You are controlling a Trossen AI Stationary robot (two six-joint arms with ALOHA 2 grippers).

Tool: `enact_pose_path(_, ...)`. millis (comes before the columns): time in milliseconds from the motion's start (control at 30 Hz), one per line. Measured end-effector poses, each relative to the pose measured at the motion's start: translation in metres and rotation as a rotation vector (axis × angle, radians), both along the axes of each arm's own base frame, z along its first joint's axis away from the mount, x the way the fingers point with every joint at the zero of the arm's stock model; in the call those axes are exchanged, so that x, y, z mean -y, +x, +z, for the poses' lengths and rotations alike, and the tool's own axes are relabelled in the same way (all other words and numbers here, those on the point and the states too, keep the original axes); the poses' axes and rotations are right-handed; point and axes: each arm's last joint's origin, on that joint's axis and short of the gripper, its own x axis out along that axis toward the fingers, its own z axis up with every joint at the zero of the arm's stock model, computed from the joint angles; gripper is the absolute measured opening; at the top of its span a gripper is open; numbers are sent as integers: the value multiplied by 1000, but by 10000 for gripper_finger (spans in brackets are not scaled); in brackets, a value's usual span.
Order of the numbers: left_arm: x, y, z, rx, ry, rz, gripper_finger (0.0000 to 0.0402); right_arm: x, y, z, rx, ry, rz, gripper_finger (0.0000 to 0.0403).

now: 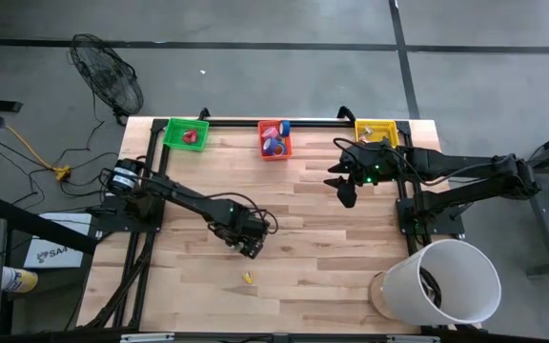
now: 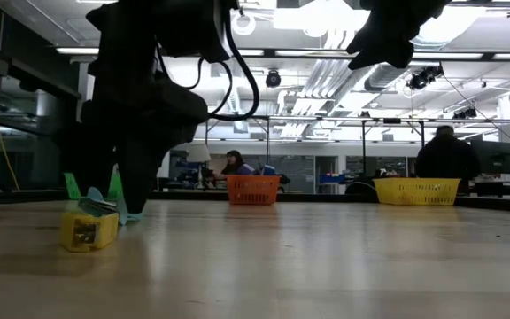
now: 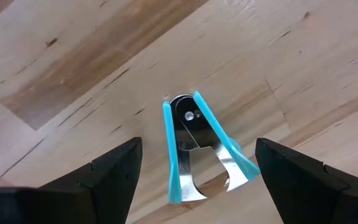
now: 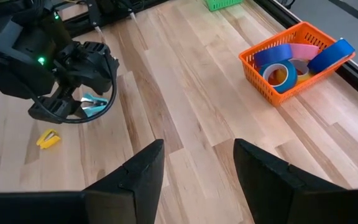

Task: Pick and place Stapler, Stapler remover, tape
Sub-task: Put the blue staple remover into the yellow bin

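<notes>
Nearest the front edge of the tabletop [image 1: 332,276], a small yellow stapler [image 1: 248,278] lies alone. Just beyond it the left gripper [image 3: 194,163] hangs low over the blue staple remover [image 3: 197,149], its fingers [image 3: 107,174] spread wide on either side and not touching it. Farther back, the right gripper [image 4: 197,168] hovers above bare wood with fingers parted and empty. Along the far edge stand a green bin [image 1: 187,133], an orange bin [image 4: 263,78] holding the tape rolls [image 4: 278,70], and a yellow bin [image 1: 376,131].
</notes>
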Motion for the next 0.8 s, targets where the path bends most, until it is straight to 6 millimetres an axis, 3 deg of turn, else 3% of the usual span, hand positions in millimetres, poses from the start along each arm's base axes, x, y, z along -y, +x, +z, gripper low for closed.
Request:
enact_pose_path(667,0,-2,-3,-10,-33,19,306,0,0,0,-1,-5,3,184)
enact_pose_path(800,1,0,-5,-12,-51,16,287,0,0,0,-1,-5,3,185)
